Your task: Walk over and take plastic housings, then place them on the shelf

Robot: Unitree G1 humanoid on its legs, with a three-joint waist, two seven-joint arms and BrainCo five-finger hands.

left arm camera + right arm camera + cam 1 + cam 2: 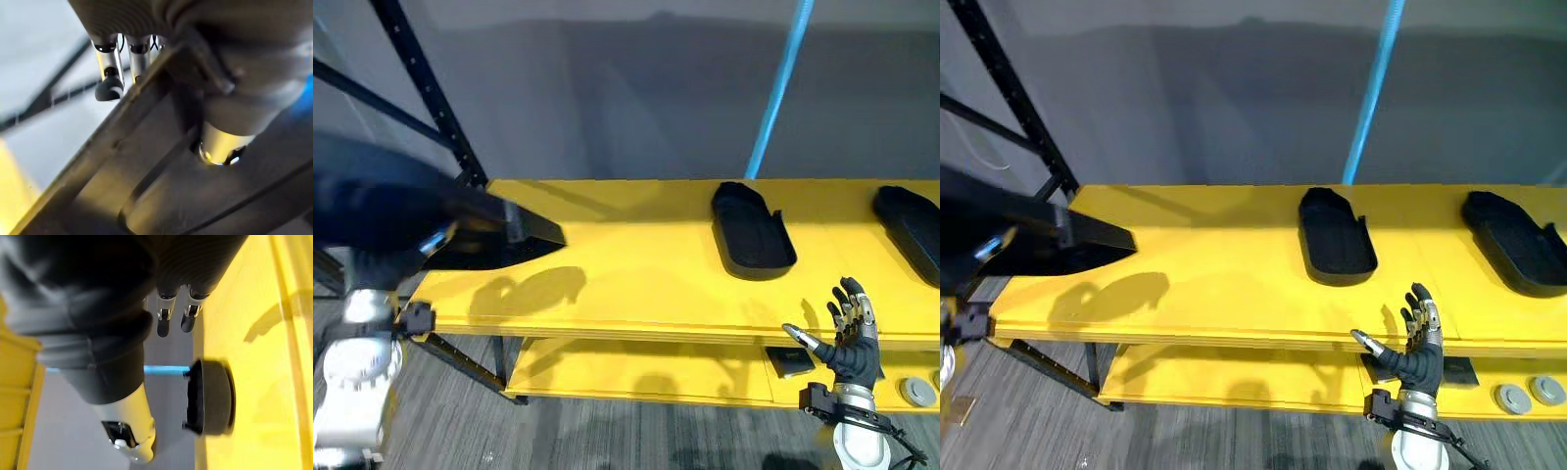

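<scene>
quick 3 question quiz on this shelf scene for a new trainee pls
1. How many housings lie loose on the shelf's top board? A one, B two, C four
2. True or false: the right hand grips a housing.
3. Fill in: the left hand holds the held housing over the shelf's ___ end.
Key: 1 B, the middle housing and the right housing; 2 false, it is open and empty; 3 left.
</scene>
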